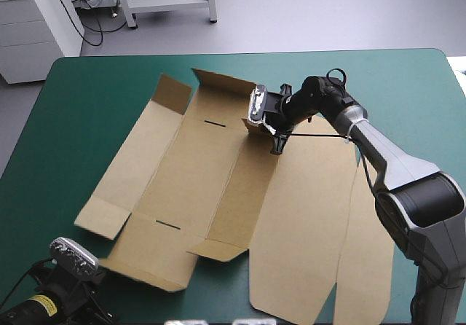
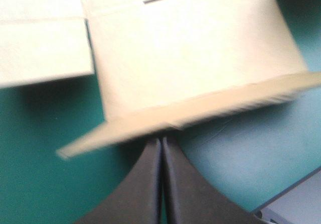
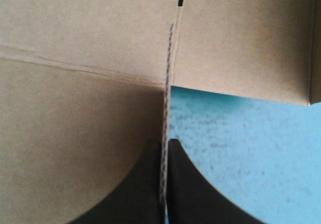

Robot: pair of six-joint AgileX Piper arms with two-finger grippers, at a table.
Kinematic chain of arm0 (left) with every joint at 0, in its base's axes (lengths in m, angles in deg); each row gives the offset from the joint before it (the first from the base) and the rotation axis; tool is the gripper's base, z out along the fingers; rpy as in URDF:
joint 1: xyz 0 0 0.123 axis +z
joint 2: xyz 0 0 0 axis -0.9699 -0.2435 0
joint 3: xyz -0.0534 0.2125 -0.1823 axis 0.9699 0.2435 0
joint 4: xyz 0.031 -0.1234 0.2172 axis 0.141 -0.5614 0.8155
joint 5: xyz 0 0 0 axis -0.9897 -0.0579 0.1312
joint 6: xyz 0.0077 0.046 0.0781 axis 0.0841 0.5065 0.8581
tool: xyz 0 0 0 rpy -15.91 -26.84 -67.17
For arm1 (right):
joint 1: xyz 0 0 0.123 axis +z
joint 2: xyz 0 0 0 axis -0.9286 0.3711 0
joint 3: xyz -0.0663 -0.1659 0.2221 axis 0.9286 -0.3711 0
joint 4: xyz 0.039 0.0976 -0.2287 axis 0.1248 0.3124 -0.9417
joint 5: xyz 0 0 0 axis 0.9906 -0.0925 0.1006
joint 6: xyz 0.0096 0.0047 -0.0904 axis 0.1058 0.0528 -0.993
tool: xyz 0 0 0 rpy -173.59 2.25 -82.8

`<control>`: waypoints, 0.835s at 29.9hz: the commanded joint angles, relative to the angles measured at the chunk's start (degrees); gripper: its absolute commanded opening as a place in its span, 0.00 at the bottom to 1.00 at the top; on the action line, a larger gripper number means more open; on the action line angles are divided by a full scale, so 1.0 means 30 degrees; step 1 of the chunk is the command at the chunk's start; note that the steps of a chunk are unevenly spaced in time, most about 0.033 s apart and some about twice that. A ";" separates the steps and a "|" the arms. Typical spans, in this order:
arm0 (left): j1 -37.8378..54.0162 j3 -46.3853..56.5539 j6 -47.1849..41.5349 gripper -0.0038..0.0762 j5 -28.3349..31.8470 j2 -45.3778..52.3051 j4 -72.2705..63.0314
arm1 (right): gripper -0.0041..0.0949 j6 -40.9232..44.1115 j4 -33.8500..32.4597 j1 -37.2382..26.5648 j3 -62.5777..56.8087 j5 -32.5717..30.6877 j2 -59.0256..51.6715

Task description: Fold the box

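The brown box lies as a cut sheet, mostly flat, on the teal-green cover, with a few far flaps raised. At its far side my right gripper holds a small upright flap. In the right wrist view the black fingers are all but shut with the board's thin edge standing between them. My left gripper sits at the table's near left corner, just short of the box's near flap. In the left wrist view it is shut, its tip at the slightly lifted edge of that flap.
Two long pointed panels of the sheet reach toward the near right edge. Bare teal-green cover lies left of the box. The table's near edge shows beside my left gripper.
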 commanded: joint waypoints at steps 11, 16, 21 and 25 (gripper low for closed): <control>0.0003 -0.0499 -0.0162 0.04 0.0885 -0.0215 -0.0190 | 0.02 -0.4713 0.1909 0.2174 0.0540 0.1044 -0.1075; 0.0003 -0.0499 -0.0162 0.04 0.0885 -0.0215 -0.0190 | 0.02 -0.4987 0.1961 0.2901 0.0540 0.1838 -0.1022; 0.0003 -0.0499 -0.0162 0.04 0.1061 -0.0215 -0.0177 | 0.02 -0.4987 0.1877 0.3034 0.0540 0.3312 -0.0990; 0.0003 -0.0499 -0.0162 0.04 0.1629 -0.0215 -0.0087 | 0.02 -0.4697 0.1649 0.3034 0.0540 0.4364 -0.0603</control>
